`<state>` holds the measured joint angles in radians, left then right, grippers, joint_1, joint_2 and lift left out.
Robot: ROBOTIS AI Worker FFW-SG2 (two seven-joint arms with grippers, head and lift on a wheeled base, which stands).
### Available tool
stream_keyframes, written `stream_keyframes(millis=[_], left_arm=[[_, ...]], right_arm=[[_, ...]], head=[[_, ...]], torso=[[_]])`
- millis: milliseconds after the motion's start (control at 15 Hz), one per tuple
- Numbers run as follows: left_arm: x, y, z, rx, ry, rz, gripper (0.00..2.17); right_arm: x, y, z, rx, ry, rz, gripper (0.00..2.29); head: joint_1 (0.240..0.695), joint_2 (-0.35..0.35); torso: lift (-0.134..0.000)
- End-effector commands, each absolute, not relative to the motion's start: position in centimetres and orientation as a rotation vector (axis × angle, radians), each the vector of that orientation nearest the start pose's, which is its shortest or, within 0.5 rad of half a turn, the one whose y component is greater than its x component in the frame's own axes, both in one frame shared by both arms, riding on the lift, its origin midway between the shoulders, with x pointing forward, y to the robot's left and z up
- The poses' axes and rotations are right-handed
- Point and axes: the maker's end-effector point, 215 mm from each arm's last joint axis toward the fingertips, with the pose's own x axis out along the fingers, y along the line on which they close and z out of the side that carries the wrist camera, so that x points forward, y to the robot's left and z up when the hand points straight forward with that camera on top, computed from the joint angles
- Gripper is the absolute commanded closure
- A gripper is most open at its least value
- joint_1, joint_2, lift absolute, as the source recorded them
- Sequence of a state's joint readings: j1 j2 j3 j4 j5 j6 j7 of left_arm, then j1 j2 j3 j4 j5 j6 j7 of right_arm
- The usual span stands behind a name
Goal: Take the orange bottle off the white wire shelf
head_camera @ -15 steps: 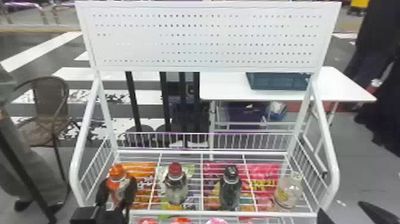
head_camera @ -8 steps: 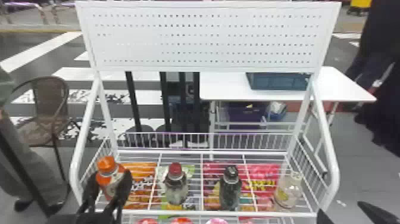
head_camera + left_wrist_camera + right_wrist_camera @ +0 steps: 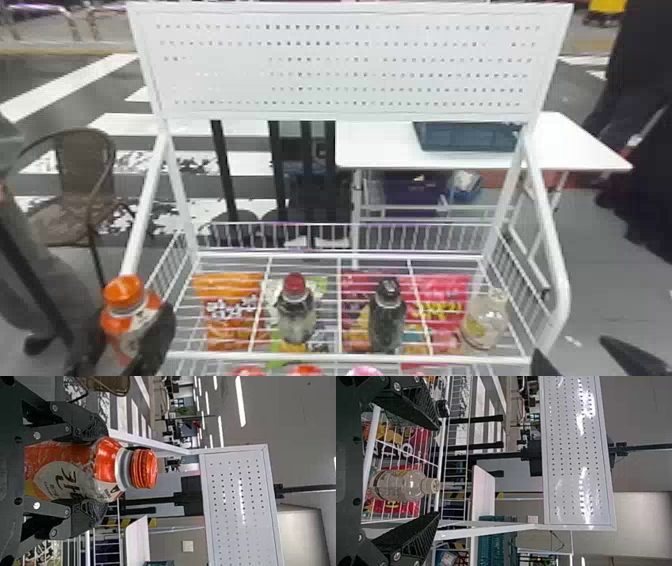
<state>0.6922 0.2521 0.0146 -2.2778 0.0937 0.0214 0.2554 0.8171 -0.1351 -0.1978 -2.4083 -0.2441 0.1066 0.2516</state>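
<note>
Wht wire shelf [image 3: 425, 358] — holds 3 capped btls [image 3: 387, 320], upright.

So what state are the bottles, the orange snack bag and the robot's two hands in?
Orange bottle, capped, cap up, gripped.
Left gripper, shut on that bottle.
Right gripper, open, holding nothing.
Red-capped bottle, closed, standing.
Black-capped bottle, closed, standing.
Clear bottle, capped, standing.
Orange snack bag, lying beneath wires.
</note>
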Motion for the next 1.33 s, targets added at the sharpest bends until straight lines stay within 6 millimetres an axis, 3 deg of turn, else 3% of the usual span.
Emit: stream_keyframes(millis=[0, 467, 667, 1267], left_arm=[[38.5, 28.4, -28.1, 0.118, 0.002, 0.103, 1.16], [36.1, 29.3, -25.1, 0.125, 0.007, 0.079, 1.16], [35.8, 30.3, -24.7, 0.133, 0.009, 0.094, 1.16], [35.7, 30.5, -24.7, 0.123, 0.006, 0.107, 1.16]], right_arm=[[36.3, -24.8, -28.2, 0.016, 0.067, 0.223, 0.14], [35.7, -25.1, -27.6, -0.002, 0.068, 0.233, 0.14], [35.5, -25.1, -27.7, -0.003, 0.072, 0.24, 0.14], [35.1, -24.7, -27.3, -0.003, 0.069, 0.255, 0.14]], head=[[0.499, 0.0], [0.499, 0.0], [0.499, 0.0], [0.499, 0.0]], torso=[[0.0], [0.0], [0.0], [0.0]])
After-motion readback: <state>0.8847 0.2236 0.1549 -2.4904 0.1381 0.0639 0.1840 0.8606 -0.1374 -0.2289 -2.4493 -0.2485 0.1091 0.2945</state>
